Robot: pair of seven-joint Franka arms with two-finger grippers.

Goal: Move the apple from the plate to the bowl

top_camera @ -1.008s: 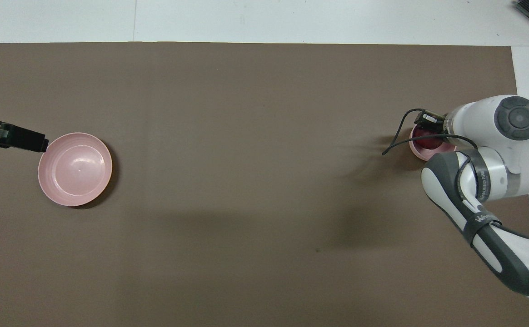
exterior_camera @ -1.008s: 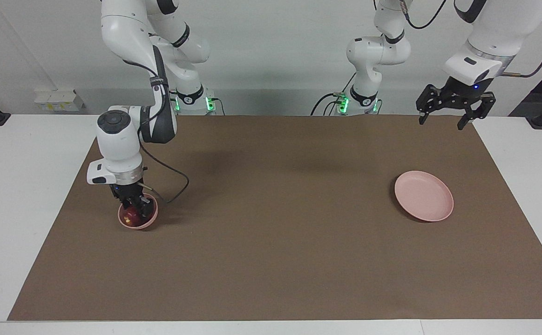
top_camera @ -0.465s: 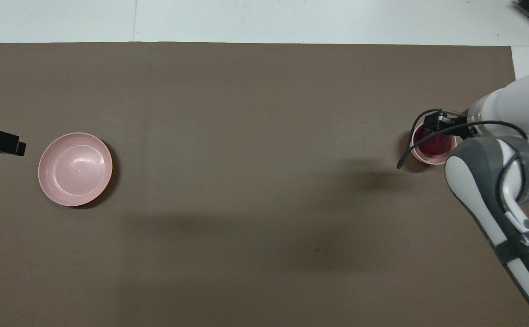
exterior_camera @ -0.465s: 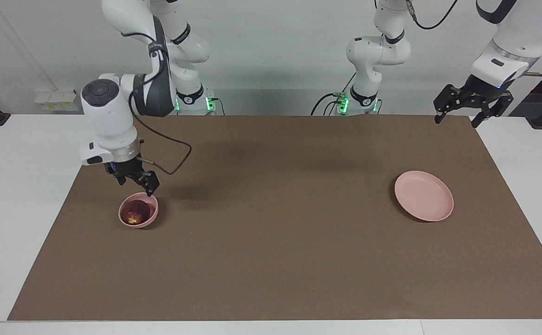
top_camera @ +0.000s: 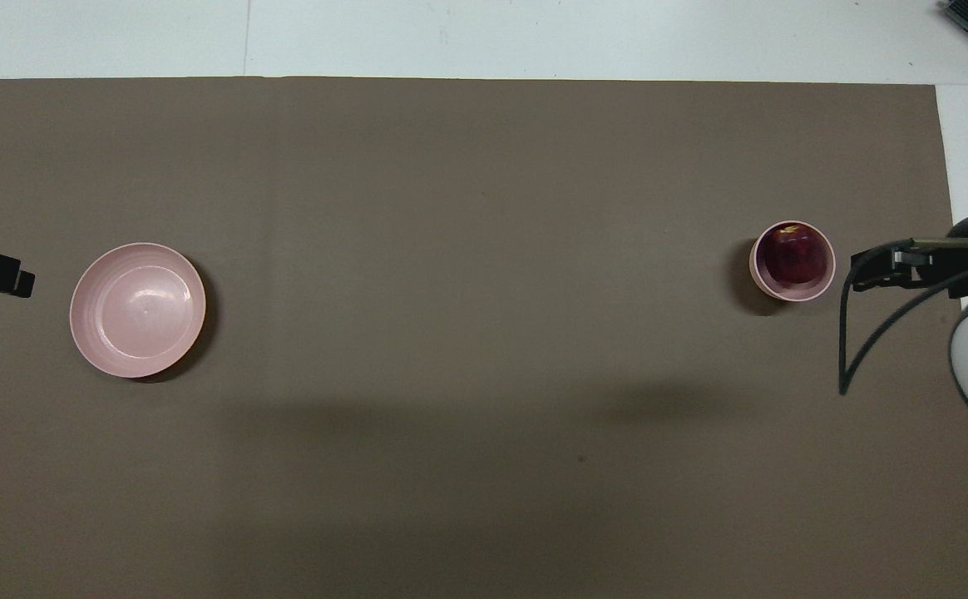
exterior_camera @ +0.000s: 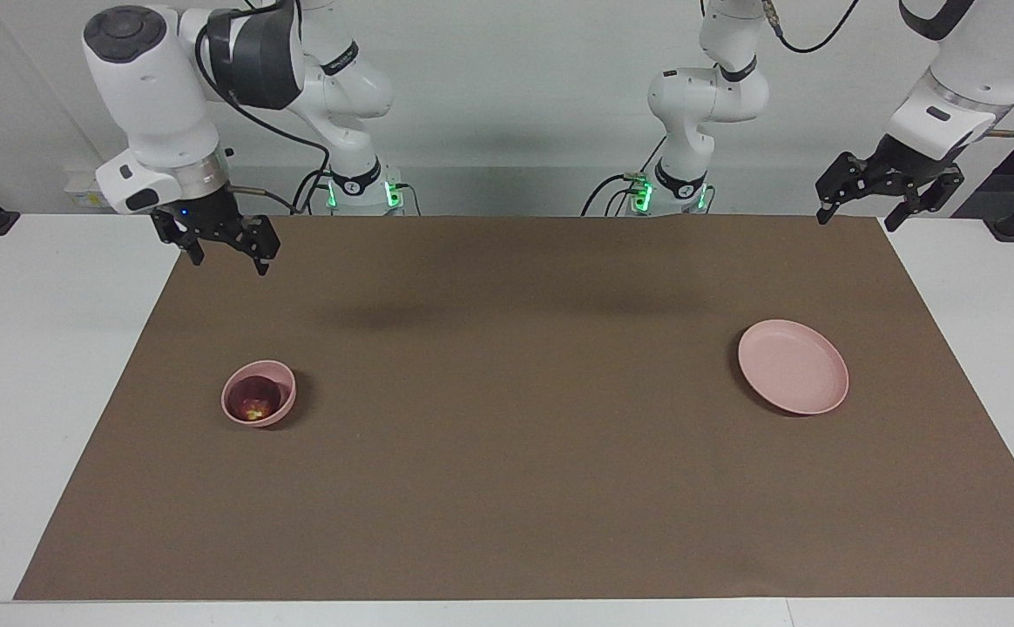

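Observation:
The dark red apple [exterior_camera: 253, 402] [top_camera: 796, 255] lies inside the small pink bowl [exterior_camera: 280, 406] [top_camera: 765, 284] toward the right arm's end of the table. The flat pink plate [exterior_camera: 793, 366] [top_camera: 137, 309] sits bare toward the left arm's end. My right gripper [exterior_camera: 226, 258] hangs open and empty, high over the mat's right end, about midway between front and back, well clear of the bowl. My left gripper [exterior_camera: 855, 218] is raised and open over the mat's left end, about midway between front and back, holding nothing.
A brown mat [exterior_camera: 507, 435] covers most of the white table [exterior_camera: 37, 348]. A black cable [top_camera: 846, 333] dangles from the right arm's wrist beside the bowl. Both arm bases [exterior_camera: 359, 187] stand at the robots' edge.
The right gripper opened, left the apple in the bowl, and rose away toward the robots' edge. The left gripper drew back slightly toward its end of the table.

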